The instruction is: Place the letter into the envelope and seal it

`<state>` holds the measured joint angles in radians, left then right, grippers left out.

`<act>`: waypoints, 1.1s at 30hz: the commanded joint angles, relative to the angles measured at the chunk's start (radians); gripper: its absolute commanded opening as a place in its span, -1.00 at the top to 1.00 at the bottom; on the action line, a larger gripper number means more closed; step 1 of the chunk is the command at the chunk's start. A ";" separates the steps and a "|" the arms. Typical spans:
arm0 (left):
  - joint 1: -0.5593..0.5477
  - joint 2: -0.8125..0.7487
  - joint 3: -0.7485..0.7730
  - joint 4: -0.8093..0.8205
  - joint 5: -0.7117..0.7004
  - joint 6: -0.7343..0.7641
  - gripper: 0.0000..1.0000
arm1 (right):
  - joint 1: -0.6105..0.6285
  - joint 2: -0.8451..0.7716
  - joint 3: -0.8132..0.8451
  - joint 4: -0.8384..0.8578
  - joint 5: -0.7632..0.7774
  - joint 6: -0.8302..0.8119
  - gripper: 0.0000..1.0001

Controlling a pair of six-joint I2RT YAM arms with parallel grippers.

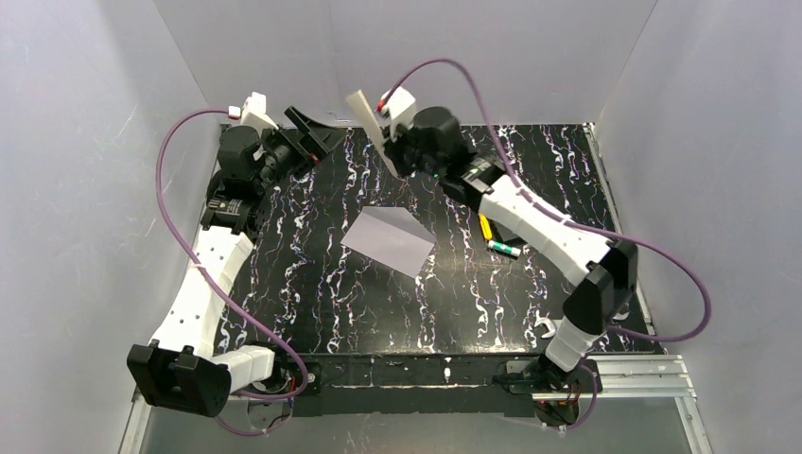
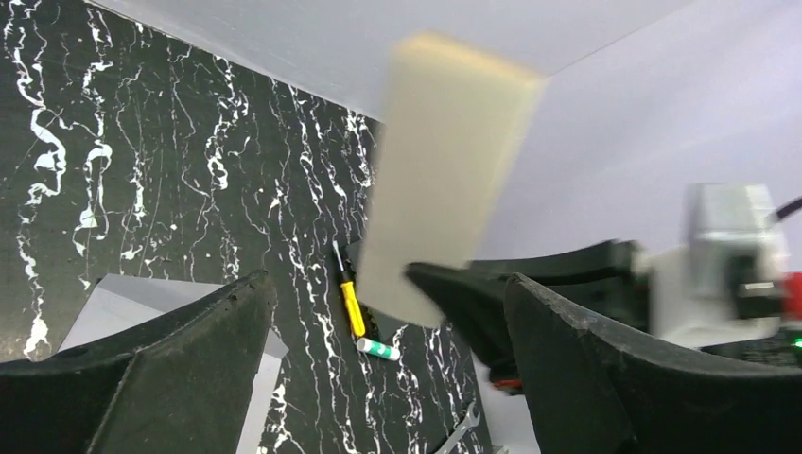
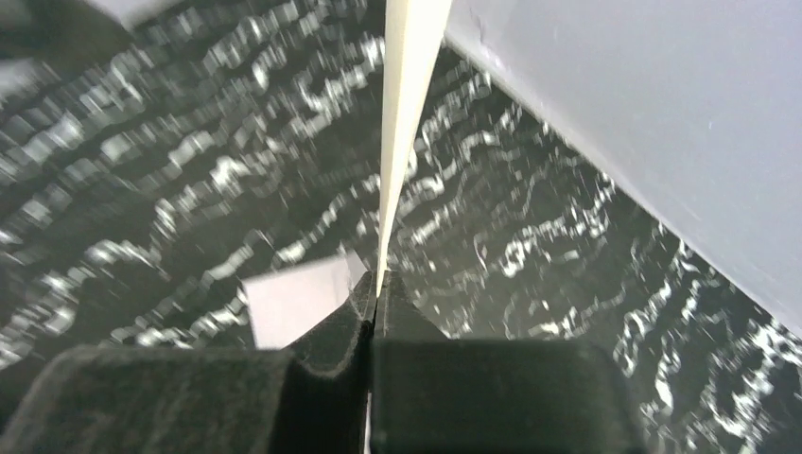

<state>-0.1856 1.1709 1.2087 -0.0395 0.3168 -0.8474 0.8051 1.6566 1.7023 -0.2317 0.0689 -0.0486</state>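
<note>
The letter point(image 1: 371, 128), a cream-tan sheet, is held up in the air near the back wall, one lower corner pinched in my right gripper point(image 1: 394, 156), which is shut on it. In the right wrist view the letter point(image 3: 407, 123) shows edge-on, rising from the closed right gripper point(image 3: 376, 295). My left gripper point(image 1: 317, 132) hovers open just left of the sheet, apart from it. Its wrist view shows the letter point(image 2: 444, 180) beyond the spread left gripper point(image 2: 388, 284). The pale lavender-white envelope point(image 1: 388, 241) lies flat on the table's middle; the envelope point(image 2: 118, 298) point(image 3: 298, 307) is clear of the fingers.
A yellow screwdriver point(image 1: 485, 227) and a green-and-white tube point(image 1: 504, 249) lie right of the envelope, under the right arm. A small wrench point(image 1: 549, 329) rests near the right base. White walls close in the black marbled table point(image 1: 312, 303) at the back and both sides.
</note>
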 commanded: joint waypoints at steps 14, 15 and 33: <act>-0.021 0.070 0.023 -0.057 -0.043 -0.117 -0.72 | 0.172 0.057 -0.054 -0.078 0.276 -0.430 0.97; -0.021 0.084 0.036 -0.063 -0.032 -0.133 -0.63 | 0.177 0.058 -0.059 -0.076 0.281 -0.439 0.97; -0.049 0.134 0.088 -0.265 -0.061 -0.092 0.66 | 0.192 0.068 -0.035 -0.092 0.298 -0.451 0.97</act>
<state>-0.2264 1.3109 1.2362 -0.2058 0.2829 -0.9779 0.9894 1.7451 1.6394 -0.3576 0.3454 -0.4801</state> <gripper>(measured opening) 0.205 0.030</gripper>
